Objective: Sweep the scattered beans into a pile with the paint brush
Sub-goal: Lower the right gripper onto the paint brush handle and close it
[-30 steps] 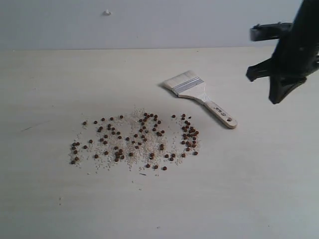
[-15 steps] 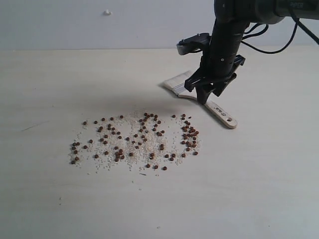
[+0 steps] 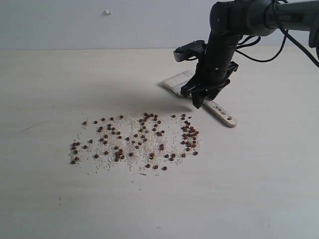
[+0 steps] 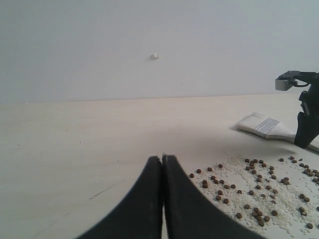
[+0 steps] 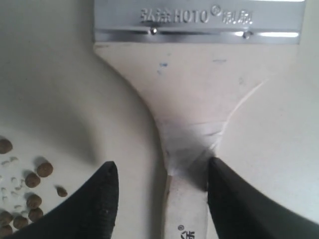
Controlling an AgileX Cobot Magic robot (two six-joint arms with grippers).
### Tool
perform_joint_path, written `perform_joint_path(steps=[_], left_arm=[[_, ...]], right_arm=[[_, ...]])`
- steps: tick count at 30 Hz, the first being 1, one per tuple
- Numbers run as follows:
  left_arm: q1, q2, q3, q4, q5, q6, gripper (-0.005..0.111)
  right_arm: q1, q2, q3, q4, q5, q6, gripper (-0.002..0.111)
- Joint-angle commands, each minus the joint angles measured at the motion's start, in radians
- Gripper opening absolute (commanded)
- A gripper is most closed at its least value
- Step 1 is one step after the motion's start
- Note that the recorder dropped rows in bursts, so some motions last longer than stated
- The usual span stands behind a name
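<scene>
The paint brush (image 3: 221, 113) lies flat on the table, right of and behind the beans; its cream bristles (image 3: 174, 81) point back-left. My right gripper (image 3: 201, 100) stands open, low over the brush. In the right wrist view the wooden handle (image 5: 187, 209) runs between the two fingers of the right gripper (image 5: 162, 164), just below the silver ferrule (image 5: 199, 22). The handle is near one finger (image 5: 239, 199) and apart from the other. The beans (image 3: 134, 139) lie spread in a wide loose patch among white grains; no pile is in view. My left gripper (image 4: 162, 158) is shut and empty, high above the table.
A pale wall runs along the far edge of the table (image 3: 50, 189), with a small white speck (image 3: 106, 12) on it. A faint scratch (image 3: 30, 127) marks the tabletop left of the beans. The right arm's cables (image 3: 259, 50) hang behind the brush.
My right arm swung in from the right edge and came down over the brush. In the last half second it shifted slightly left and lower. Brush and beans have not moved.
</scene>
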Motion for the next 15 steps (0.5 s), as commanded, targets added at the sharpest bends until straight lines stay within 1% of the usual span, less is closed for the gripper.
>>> perform_joint_path(steps=[1, 9, 15], left_arm=[[-0.006, -0.006, 0.002, -0.002, -0.004, 0.001, 0.001], [-0.006, -0.006, 0.002, -0.002, -0.004, 0.001, 0.001], [-0.006, -0.006, 0.002, -0.002, -0.004, 0.001, 0.001]], right_arm=[[0.0, 0.002, -0.006, -0.023, -0.008, -0.009, 0.051], [0.0, 0.002, -0.006, -0.077, -0.01, -0.009, 0.051], [-0.012, 0.002, -0.008, -0.067, -0.001, -0.009, 0.051]])
